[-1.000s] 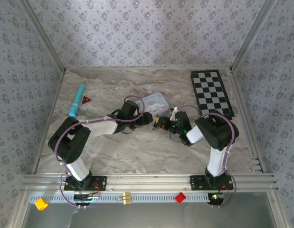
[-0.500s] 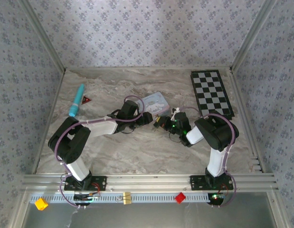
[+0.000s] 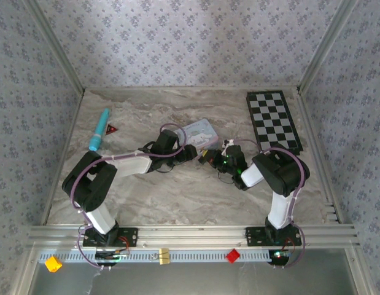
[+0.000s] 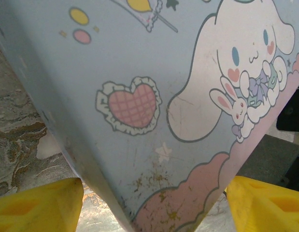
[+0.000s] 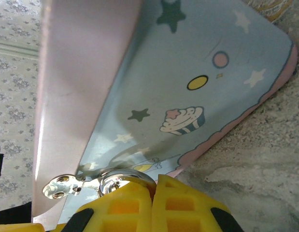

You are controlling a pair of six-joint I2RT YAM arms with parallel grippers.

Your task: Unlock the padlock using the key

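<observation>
Pale blue printed metal: the tin [image 3: 199, 131] lies at the centre of the top view on the marble-look counter [image 3: 177, 190], left of the chessboard [image 3: 273, 120]. Change over the last second is slight. The right claw [image 5: 154, 203] has crept a touch up and left toward the tin's lower right corner, while the tin and the left arm sit where they were. The right claw has also turned slightly at the lock; nothing has sprung open. The padlock [image 5: 126, 175] shows at the bottom of the right wrist frame as a bright metal loop passing through the silver hasp [image 5: 60, 186]; its black body is hidden behind the yellow fingers. The right claw's fingers are pressed together just beside that loop; the key is not visible, so I cannot say whether it is pinched there. The left claw [image 4: 151, 203] stands wide astride the tin's near corner, both yellow tips against its edges, which looks like a bracing hold. No readable writing or brand: only prints of a white long-eared cartoon puppy, a frilled heart, a cupcake and stars.
</observation>
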